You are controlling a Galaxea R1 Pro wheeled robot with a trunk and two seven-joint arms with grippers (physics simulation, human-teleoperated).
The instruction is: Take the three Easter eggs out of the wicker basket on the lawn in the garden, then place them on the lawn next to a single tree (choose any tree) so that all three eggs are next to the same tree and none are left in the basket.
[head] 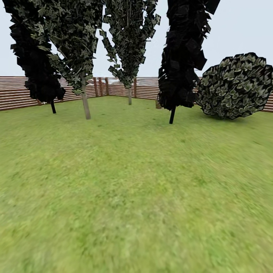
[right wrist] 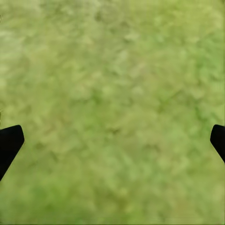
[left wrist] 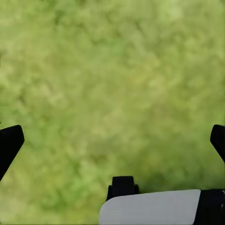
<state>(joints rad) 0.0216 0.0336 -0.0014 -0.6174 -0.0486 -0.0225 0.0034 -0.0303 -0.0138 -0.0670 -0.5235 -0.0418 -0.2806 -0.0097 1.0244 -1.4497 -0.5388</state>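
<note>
Left claw (left wrist: pixel 112 140) spread wide over mottled green lawn (left wrist: pixel 112 70), nothing between its fingertips (left wrist: pixel 9 140).

No readable text.
You have no words, labels, numbers or signs legible in any view here.

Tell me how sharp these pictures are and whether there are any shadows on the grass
Head view: trees, bush and fence are fairly crisp, while the lawn smears into soft blur toward the near edge; only faint darkening under the trunks, no hard shadows. Left wrist view: grass blurred, flat light, left hand fingertips dark. Right wrist view: the same soft grass between the right hand fingertips.
</note>
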